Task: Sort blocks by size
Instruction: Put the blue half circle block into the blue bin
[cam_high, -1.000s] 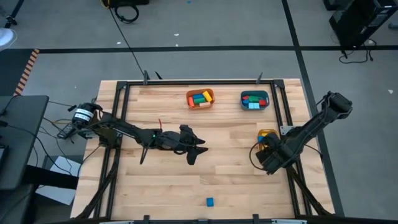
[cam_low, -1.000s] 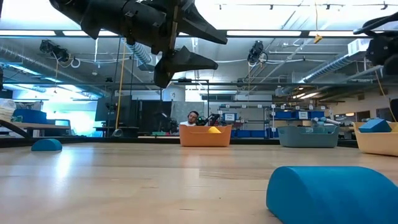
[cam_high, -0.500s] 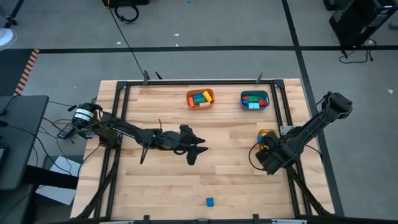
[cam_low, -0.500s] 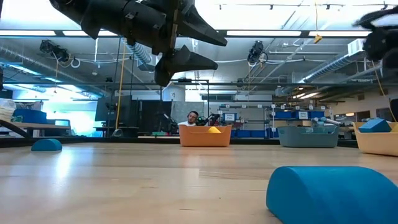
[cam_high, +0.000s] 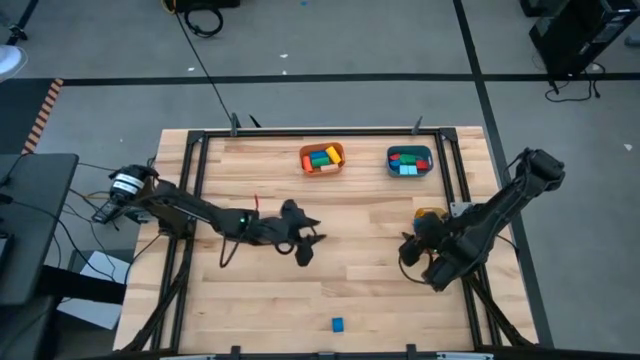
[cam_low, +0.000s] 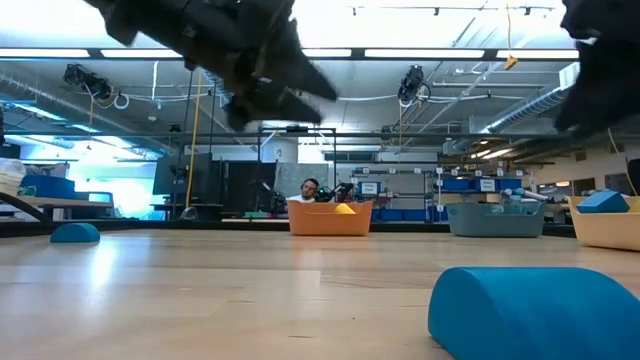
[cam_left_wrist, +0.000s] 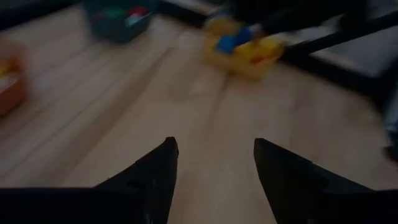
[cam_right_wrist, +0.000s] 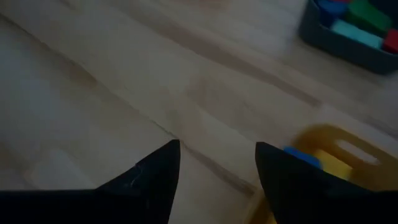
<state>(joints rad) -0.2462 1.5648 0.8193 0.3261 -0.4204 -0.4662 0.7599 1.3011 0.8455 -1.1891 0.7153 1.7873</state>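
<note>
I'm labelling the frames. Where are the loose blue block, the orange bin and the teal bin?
loose blue block (cam_high: 337, 324), high view, top face.
orange bin (cam_high: 340, 159), high view, right rim.
teal bin (cam_high: 390, 160), high view, left rim.

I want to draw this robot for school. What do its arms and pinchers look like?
Both arms are dark, nearly black, built from slim jointed segments. The left arm has a tiny green light on it and thin black cables trailing from its silvery base. The right arm looks chunkier. Each ends in a gripper, left gripper and right gripper, with two flat, pointed black jaws.

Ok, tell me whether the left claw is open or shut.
Open: the left claw shows bare table between its spread fingers, holding nothing.
</note>
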